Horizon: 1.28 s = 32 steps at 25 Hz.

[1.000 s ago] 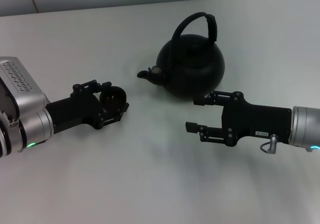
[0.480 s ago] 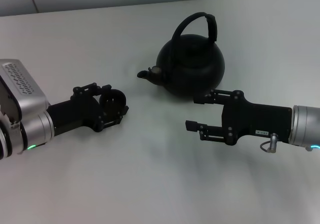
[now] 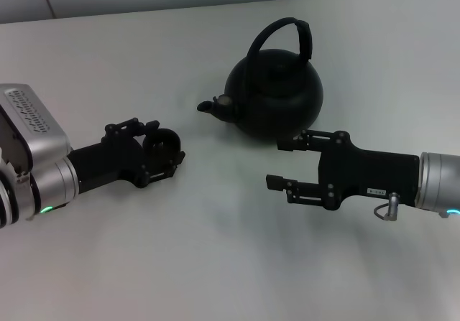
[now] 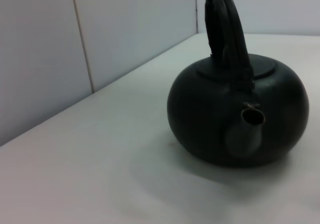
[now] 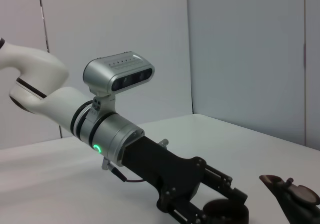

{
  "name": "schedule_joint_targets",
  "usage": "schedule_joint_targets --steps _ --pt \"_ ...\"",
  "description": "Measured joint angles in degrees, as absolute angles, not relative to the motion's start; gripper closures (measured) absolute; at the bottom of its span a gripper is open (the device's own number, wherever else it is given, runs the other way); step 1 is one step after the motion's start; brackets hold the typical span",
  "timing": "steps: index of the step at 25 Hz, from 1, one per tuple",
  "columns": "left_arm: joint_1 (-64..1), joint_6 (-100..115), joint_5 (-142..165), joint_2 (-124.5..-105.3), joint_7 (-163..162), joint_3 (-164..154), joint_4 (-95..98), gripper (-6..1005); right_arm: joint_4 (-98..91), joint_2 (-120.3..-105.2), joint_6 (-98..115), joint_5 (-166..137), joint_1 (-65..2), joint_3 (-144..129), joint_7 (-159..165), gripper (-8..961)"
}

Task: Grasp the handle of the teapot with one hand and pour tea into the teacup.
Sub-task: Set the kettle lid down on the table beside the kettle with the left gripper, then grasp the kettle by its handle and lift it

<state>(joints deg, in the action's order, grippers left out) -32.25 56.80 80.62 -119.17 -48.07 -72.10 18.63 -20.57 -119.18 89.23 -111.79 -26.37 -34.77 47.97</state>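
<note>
Gripping teacup [image 3: 163,143] w/ left end effector [image 3: 162,152], apparently; right end effector [image 3: 282,164] spread, beside teapot [image 3: 277,98], spout facing cup.

Silver arms; black grippers; seemingly green indicator lights

Black teapot [image 3: 277,98] upright, handle [image 3: 287,37] raised; teacup [image 3: 163,143] nearby.

left hand [image 3: 159,151] | sank slightly, teacup [image 3: 163,143] carried along
</note>
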Motion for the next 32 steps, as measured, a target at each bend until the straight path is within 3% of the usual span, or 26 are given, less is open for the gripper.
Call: schedule_joint_targets --steps 11,21,24,27,29,30,32 --pt "-31.83 58.1 79.73 -119.17 -47.88 -71.95 19.19 194 -20.57 -119.17 89.3 -111.79 -26.27 -34.79 47.99 278" --pt "-21.35 73.16 75.23 -117.72 -46.23 -70.51 28.93 194 -20.62 -119.18 89.3 -111.79 -26.06 -34.4 48.08 278" --pt "-17.9 77.52 75.37 -116.45 -46.59 -68.9 30.12 194 -20.66 -119.18 89.3 -111.79 -25.96 -34.37 48.08 278" --pt "-14.05 83.82 75.43 -113.59 -47.45 -67.24 30.24 194 -20.66 -119.18 89.29 -111.79 -25.91 -34.36 48.1 277" --pt "-13.52 84.88 75.44 -113.15 -47.61 -66.99 30.25 194 -20.64 -119.18 89.29 -111.79 -25.92 -34.36 48.13 277" --pt "-11.46 88.38 75.5 -111.29 -48.09 -66.1 30.27 194 -20.62 -119.18 89.3 -111.79 -25.92 -34.36 48.14 277" --pt "-9.69 90.81 75.62 -109.64 -48.57 -65.64 30.28 194 -20.59 -119.18 89.29 -111.8 -25.88 -34.36 48.16 277"
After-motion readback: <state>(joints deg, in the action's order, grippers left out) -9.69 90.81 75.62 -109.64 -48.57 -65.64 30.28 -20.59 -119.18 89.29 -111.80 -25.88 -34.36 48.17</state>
